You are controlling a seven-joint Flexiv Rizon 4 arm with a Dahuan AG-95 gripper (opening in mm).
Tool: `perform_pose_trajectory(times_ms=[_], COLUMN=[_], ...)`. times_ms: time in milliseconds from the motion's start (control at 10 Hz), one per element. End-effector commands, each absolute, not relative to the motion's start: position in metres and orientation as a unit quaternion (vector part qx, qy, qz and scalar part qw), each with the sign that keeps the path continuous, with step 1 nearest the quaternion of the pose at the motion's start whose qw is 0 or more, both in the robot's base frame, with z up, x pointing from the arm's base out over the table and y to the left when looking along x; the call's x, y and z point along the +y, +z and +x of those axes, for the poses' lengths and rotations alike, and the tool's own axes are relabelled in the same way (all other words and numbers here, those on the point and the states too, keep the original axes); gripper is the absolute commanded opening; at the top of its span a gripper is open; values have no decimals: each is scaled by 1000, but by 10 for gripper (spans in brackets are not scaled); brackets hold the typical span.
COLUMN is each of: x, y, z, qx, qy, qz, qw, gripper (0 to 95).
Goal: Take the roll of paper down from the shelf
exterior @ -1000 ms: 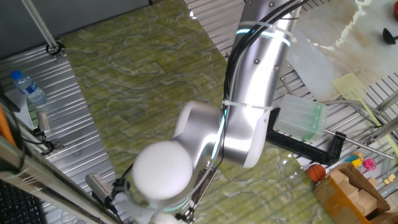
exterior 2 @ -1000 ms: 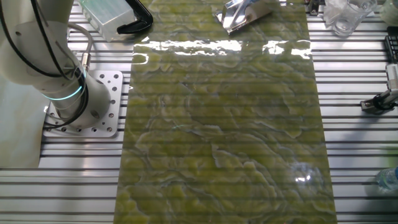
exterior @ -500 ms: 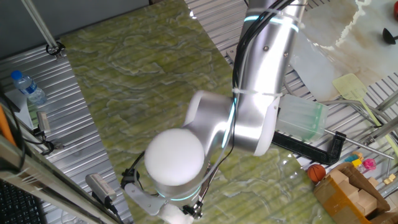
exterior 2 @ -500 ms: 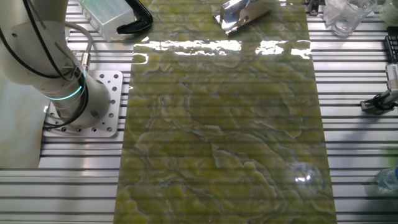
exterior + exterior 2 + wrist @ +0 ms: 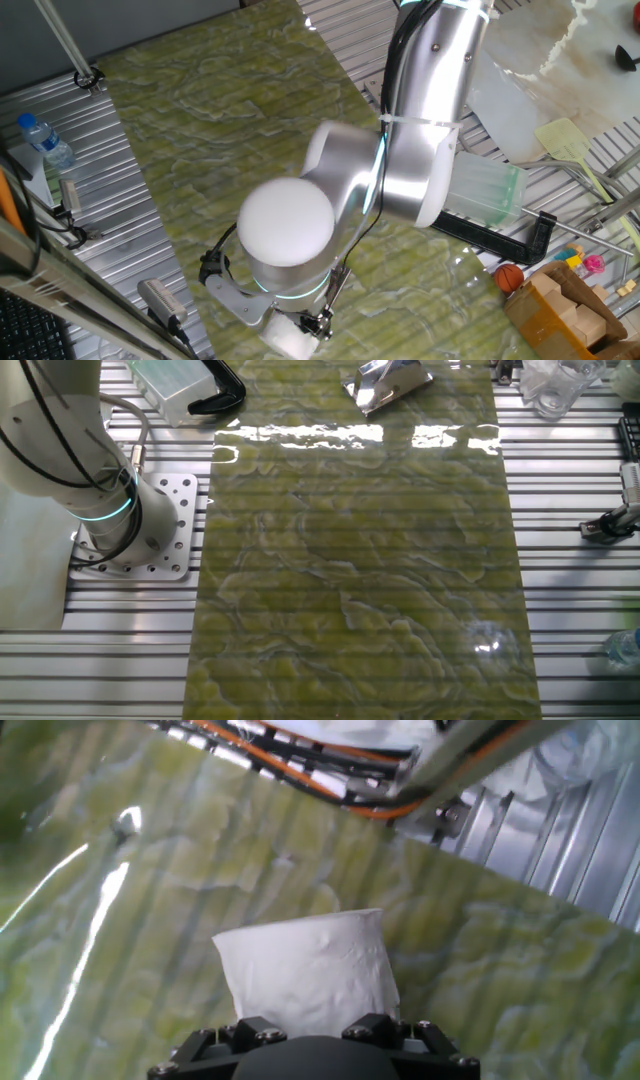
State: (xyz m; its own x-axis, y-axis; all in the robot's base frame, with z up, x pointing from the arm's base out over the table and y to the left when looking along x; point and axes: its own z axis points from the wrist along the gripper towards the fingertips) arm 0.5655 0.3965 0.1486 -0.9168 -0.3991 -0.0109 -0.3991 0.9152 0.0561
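White roll of paper (image 5: 308, 968) clamped between the fingers (image 5: 310, 1032) in the hand view, held above the green marbled mat (image 5: 180, 880) on the bench, shiny metal shelf (image 5: 388, 380) bare at the mat's far edge, translucent plastic box (image 5: 482, 187) beside the arm (image 5: 400, 160)

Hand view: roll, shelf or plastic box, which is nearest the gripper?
The roll of paper, right at the gripper; the shelf and plastic box lie far off.

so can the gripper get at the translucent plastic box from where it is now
Probably not right away: the gripper already holds the roll of paper, and the arm's own elbow stands between it and the translucent plastic box.
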Motion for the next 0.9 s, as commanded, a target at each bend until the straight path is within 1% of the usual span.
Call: perform_pose_trajectory(times_ms=[100,300,600,900], x=[393,391,388,383], y=[159,171,184,191], z=[556,551,544,537], qx=[-978,-978,-979,-980], qy=[-36,-35,-27,0], qz=[207,206,202,197], qw=[-1,5,2,0], gripper=[0,0,0,0])
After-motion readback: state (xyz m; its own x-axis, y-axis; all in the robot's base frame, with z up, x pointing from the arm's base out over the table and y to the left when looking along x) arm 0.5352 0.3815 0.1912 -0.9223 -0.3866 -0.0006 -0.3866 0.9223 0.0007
